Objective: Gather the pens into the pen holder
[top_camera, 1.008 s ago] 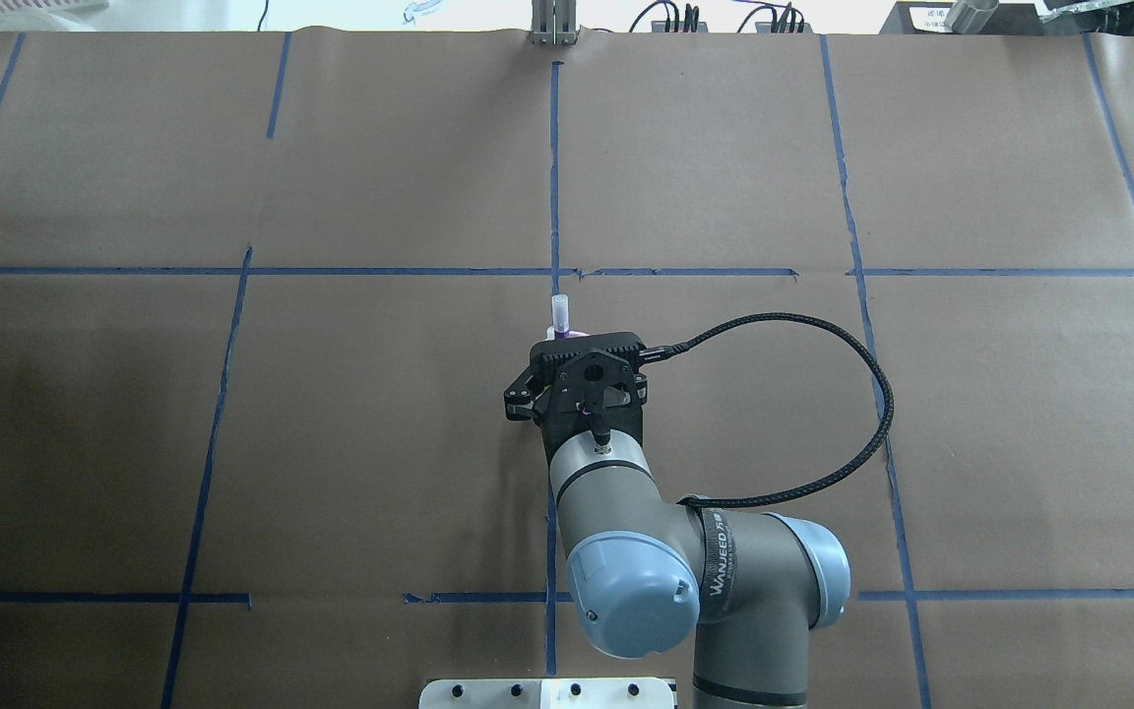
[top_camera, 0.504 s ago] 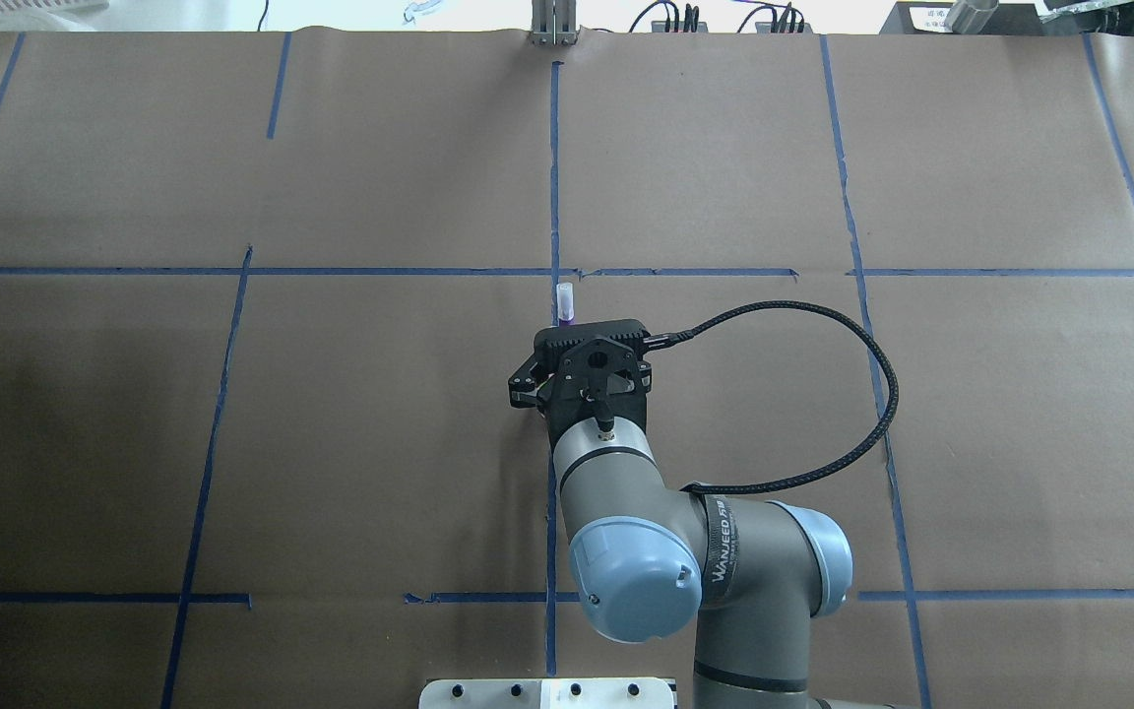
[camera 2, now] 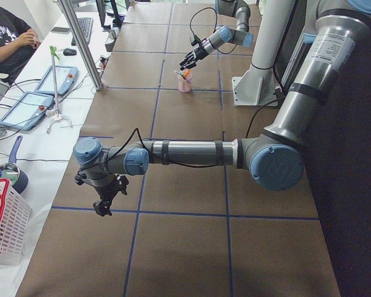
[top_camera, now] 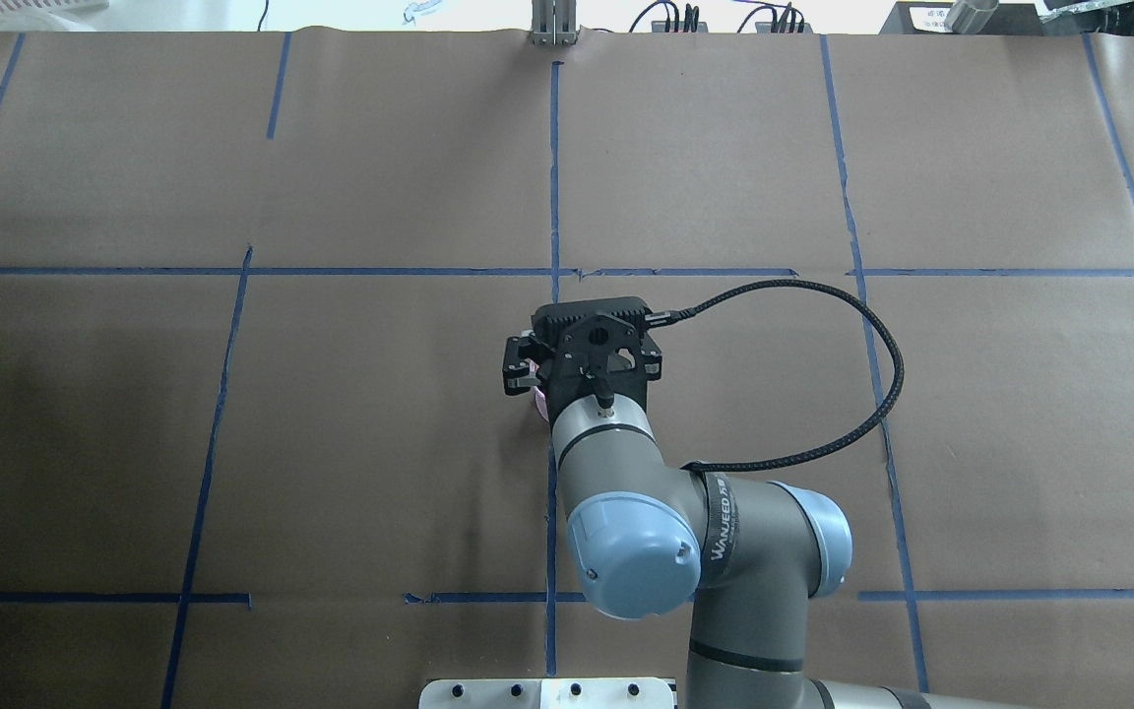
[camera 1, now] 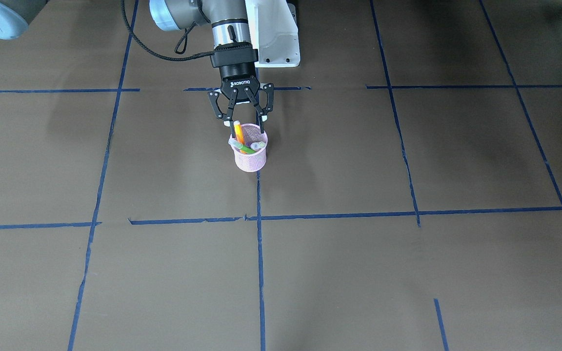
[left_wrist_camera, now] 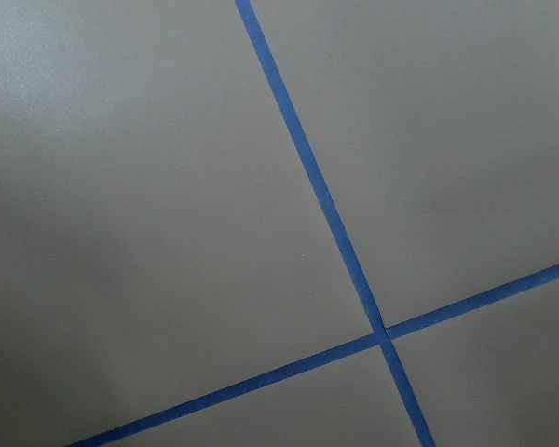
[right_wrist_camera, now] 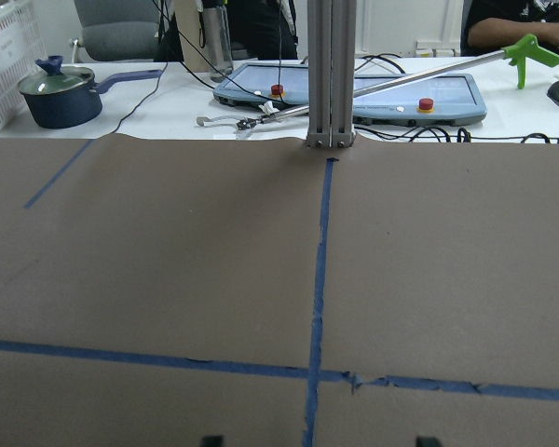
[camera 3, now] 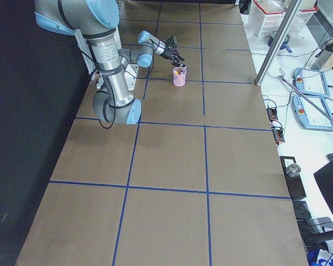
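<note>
The pink mesh pen holder [camera 1: 250, 157] stands upright on the brown table by a blue tape line. In it lean an orange pen [camera 1: 237, 132], a green pen [camera 1: 245, 147] and a third pen with its pale cap [camera 1: 258, 145] at the rim. My right gripper [camera 1: 247, 126] hangs open just above the holder, its fingers straddling the rim and the orange pen beside one finger. In the overhead view the wrist hides all but a pink sliver of the holder [top_camera: 535, 399]. My left gripper [camera 2: 102, 204] shows only in the exterior left view, near the table's end; it is open.
The left arm [camera 2: 185, 151] stretches low across the near end of the table. A white mount plate [camera 1: 276, 34] sits behind the holder. Beyond the far edge are tablets [right_wrist_camera: 354, 91], a pot [right_wrist_camera: 61, 93], a metal post [right_wrist_camera: 332, 74] and a seated person [camera 2: 6, 37].
The right gripper has moved forward over the holder and opened. The purple pen whose cap stuck out past the gripper is no longer seen in the overhead view.
</note>
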`<state>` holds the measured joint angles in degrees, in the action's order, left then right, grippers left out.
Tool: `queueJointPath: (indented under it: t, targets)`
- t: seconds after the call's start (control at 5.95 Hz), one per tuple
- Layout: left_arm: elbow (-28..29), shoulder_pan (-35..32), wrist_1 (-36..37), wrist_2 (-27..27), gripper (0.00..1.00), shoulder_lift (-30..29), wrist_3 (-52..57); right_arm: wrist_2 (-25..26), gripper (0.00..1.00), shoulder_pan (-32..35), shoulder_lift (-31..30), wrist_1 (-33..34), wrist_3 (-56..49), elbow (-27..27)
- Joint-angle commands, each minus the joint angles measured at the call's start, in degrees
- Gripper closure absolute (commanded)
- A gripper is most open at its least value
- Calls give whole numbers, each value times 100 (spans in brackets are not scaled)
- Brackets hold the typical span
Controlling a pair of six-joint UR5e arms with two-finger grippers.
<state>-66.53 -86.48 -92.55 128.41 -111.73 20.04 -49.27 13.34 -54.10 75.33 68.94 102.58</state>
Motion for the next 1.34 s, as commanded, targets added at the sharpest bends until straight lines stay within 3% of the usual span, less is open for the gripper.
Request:
queueJointPath:
  t: [0.0, 0.34, 0.5, 0.67, 0.84, 1.01, 1.18]
  targets:
    - [0, -1, -8, 0, 0, -6, 17, -954, 0, 481, 321, 103, -442, 95]
    - [0, -27, 0, -9, 0, 11, 53, -3593, 0, 1927, 252, 1145, -957, 279]
    - [26, -97, 0, 0, 0, 20, 61, -4852, 0, 2718, 7, 1341, -1353, 306]
    - [53, -184, -8, 0, 0, 29, 62, -5778, 0, 3353, -369, 1352, -1897, 307]
    - [44, -263, -17, 17, 0, 72, 70, -6527, 0, 3916, -991, 1317, -2503, 333]
    - [-139, -343, -104, 9, 0, 508, 140, -7161, 0, 4522, -1658, 1317, -3196, 472]
    - [-654, -343, -184, 0, 0, 1026, 149, -7393, 0, 4911, -2161, 1291, -3769, 465]
